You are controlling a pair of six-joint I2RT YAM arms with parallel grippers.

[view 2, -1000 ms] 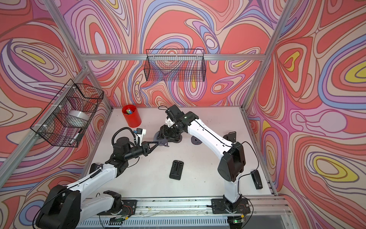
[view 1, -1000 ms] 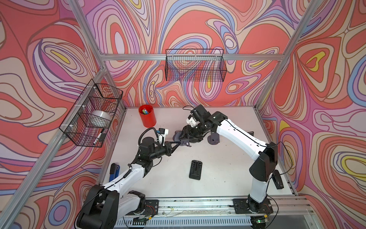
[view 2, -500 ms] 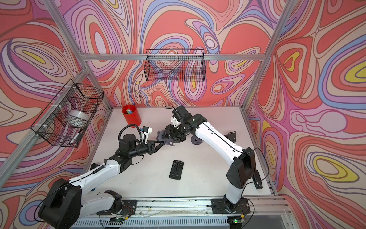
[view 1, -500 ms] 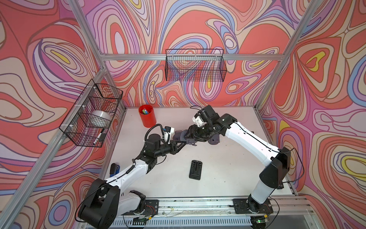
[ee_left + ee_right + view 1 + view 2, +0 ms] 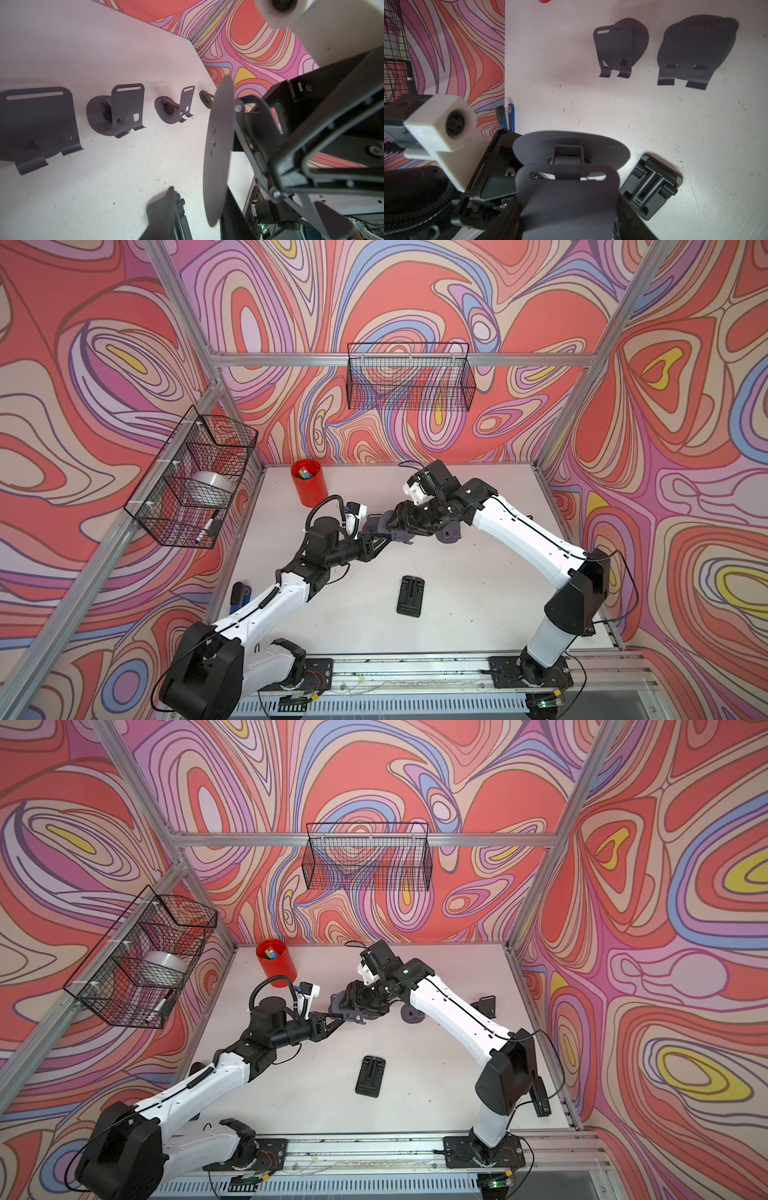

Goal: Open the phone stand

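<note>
Gripping the phone stand (image 5: 377, 523) in my right hand (image 5: 405, 519), up off the worktop (image 5: 457, 601) between my two arms, its plate angled off the round base. My left hand (image 5: 380, 538) has jaws parted, base edge between them. A flat black stand (image 5: 410, 596) lies on the worktop, well apart.

**Matt grey stand on a scuffed white table**

The phone stand (image 5: 566, 197) is thin sheet with a smooth, matt dark-grey finish; whether it is metal or plastic cannot be told. The table (image 5: 478, 601) is matt white, speckled with scuffs. The wire basket (image 5: 409, 393) is black metal mesh, and the frame rail (image 5: 270, 359) is bare, dull aluminium. The red cup (image 5: 309, 493) looks like smooth plastic. The right arm's shell (image 5: 523, 533) is glossy white plastic.
</note>
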